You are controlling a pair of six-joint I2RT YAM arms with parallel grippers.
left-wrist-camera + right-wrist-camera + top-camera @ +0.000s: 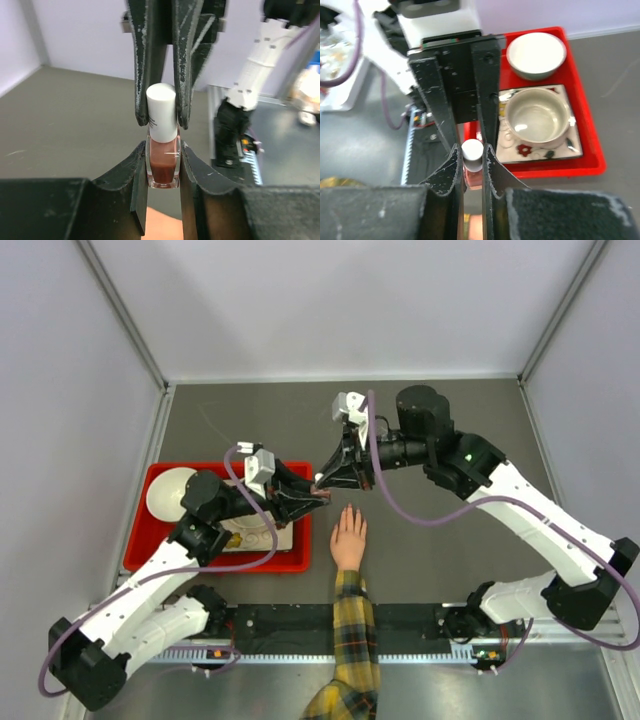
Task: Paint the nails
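A small nail polish bottle [163,169] with red-brown polish and a white cap [161,112] is held in the air above the grey table. My left gripper [163,152] is shut on its glass body. My right gripper [472,152] is shut on the white cap [472,149] from the opposite side. In the top view the two grippers meet tip to tip, left [316,499] and right [324,480], just beyond the fingertips of a human hand [349,537] lying flat, with a yellow plaid sleeve [350,630]. The nails are too small to make out.
A red tray [290,562] lies left of the hand, under my left arm, with a white bowl [170,492] in it. The right wrist view shows that white bowl [536,55] and a grey bowl [537,117] on a flowered square plate [555,150].
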